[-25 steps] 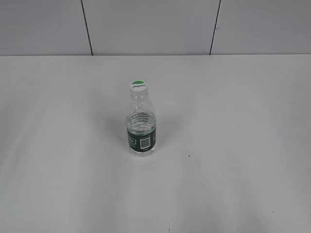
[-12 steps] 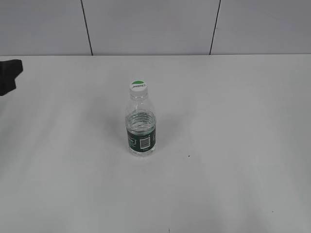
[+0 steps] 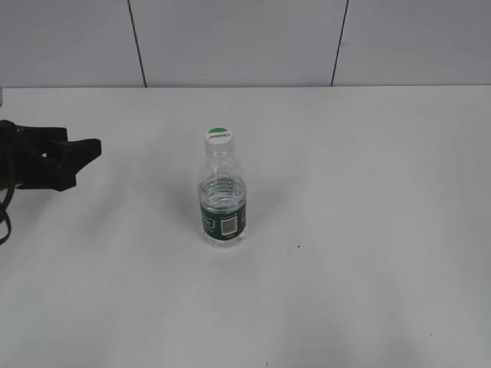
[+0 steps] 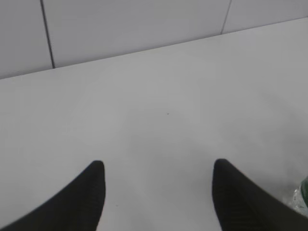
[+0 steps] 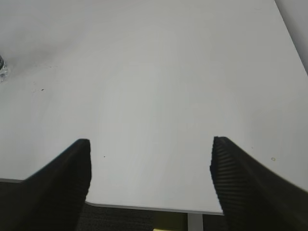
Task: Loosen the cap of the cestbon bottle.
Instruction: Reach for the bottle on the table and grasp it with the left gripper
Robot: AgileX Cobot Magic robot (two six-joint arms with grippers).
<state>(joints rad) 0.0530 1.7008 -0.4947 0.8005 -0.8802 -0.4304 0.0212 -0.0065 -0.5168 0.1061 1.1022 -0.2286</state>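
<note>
Approach stage, nothing gripped yet. Cestbon bottle upright near the middle of the desk, a little toward the left edge, with cap seated on top and untouched. Left gripper low over the desk by the left edge, well apart from the bottle, jaws spread wide with only bare desk between them in its wrist view. Right gripper out of the exterior view, near the front edge by its own camera, jaws likewise apart and empty. Next, probably: bracing the ribbed body with one gripper, then closing the other squarely around the cap before twisting
</note>
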